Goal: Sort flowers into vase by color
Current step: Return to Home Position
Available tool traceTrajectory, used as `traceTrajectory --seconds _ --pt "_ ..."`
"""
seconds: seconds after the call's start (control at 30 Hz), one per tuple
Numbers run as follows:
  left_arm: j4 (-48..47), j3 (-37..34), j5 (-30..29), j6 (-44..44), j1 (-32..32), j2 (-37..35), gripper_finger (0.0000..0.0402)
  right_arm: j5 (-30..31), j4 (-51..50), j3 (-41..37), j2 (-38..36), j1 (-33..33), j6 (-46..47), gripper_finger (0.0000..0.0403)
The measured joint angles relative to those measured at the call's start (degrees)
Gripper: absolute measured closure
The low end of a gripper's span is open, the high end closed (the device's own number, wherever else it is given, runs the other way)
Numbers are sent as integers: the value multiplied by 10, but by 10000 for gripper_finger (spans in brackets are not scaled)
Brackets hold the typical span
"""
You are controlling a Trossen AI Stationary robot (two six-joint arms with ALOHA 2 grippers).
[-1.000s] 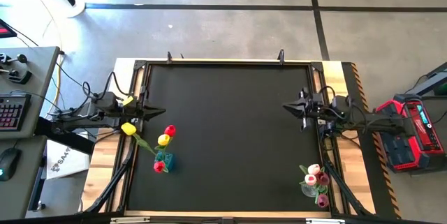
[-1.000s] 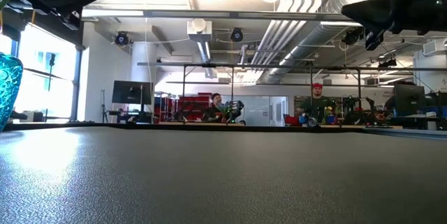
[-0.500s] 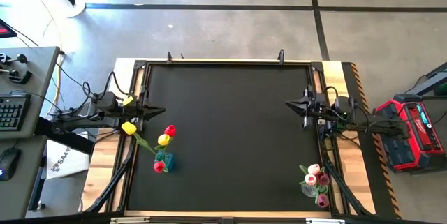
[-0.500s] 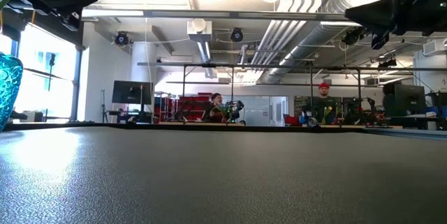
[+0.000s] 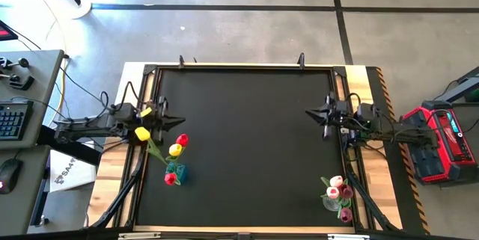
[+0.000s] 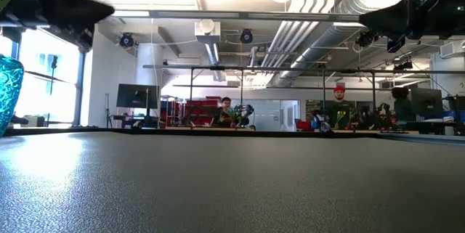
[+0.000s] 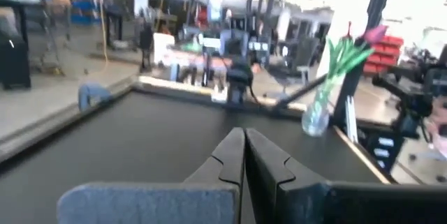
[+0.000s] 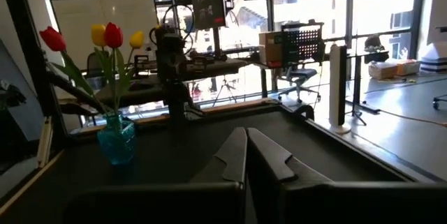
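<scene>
A blue glass vase (image 5: pixel 177 171) stands near the table's front left and holds red and yellow flowers (image 5: pixel 175 150). In the right wrist view the same blue vase (image 8: pixel 116 142) shows the red and yellow flowers (image 8: pixel 112 35) upright on green stems. A clear vase (image 5: pixel 331 202) near the front right holds pink flowers (image 5: pixel 337 188); it also shows as the clear vase (image 7: pixel 316 114) in the left wrist view. My left gripper (image 5: pixel 181 120) hangs shut over the left edge, and my right gripper (image 5: pixel 307 113) hangs shut over the right edge. Both are held level and hold nothing.
The black mat (image 5: pixel 247 150) fills the middle of the table between the two vases. A wooden border with a raised frame (image 5: pixel 241 66) runs around it. A red device (image 5: pixel 438 139) sits off the table's right side. People stand in the room behind the table (image 6: pixel 338 109).
My left gripper has moved a little toward the table's right edge and sunk lower, still shut. The vases and flowers have stayed where they were.
</scene>
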Motion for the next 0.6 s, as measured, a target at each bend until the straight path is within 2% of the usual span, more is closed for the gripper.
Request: traceTrajectory --seconds 0.3,0.43,0.6 --pt "-13 -8 8 3 0 -2 401 -14 -35 0 -2 0 6 403" --pt "-53 -8 3 4 0 -2 401 -19 -43 -1 -21 0 10 403" --pt "-58 -8 0 4 0 -3 401 -27 -54 -1 -39 0 6 403"
